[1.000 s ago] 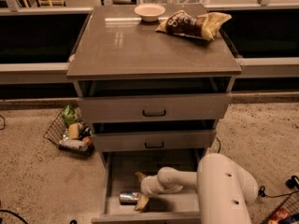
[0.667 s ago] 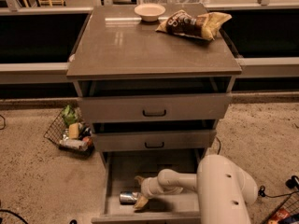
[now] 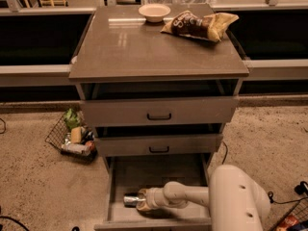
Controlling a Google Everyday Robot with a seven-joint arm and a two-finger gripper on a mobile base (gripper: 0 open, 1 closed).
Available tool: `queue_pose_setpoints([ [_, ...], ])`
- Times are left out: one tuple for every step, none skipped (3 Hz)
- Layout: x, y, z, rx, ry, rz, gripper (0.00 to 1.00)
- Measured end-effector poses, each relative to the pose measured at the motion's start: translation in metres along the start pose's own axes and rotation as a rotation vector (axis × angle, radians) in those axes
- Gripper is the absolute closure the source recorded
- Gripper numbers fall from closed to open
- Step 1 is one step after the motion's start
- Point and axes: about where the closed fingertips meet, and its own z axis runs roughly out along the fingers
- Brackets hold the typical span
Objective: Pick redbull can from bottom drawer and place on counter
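The redbull can (image 3: 130,199) lies on its side on the grey floor of the open bottom drawer (image 3: 159,174), near its front left. My gripper (image 3: 140,200) reaches in from the right, low inside the drawer, with its tan fingers around the can's right end. The white arm runs right to a large white housing at the lower right. The counter (image 3: 144,47) is the glossy grey-brown top of the cabinet, above the two upper drawers.
A white bowl (image 3: 154,12) and a brown-and-yellow chip bag (image 3: 199,25) sit at the back of the counter. The two upper drawers (image 3: 159,112) stand slightly open above the arm. A wire basket of items (image 3: 72,137) lies on the carpet to the left.
The gripper has moved down a little onto the can in the bottom drawer and is closing around it; nothing else has visibly moved.
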Motion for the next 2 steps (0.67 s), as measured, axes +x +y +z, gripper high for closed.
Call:
queue_pose_setpoints([
  [-0.003, -0.007, -0.016, 0.047, -0.107, 0.006, 0.96],
  [-0.024, -0.012, -0.065, 0.088, -0.244, -0.045, 1.00],
])
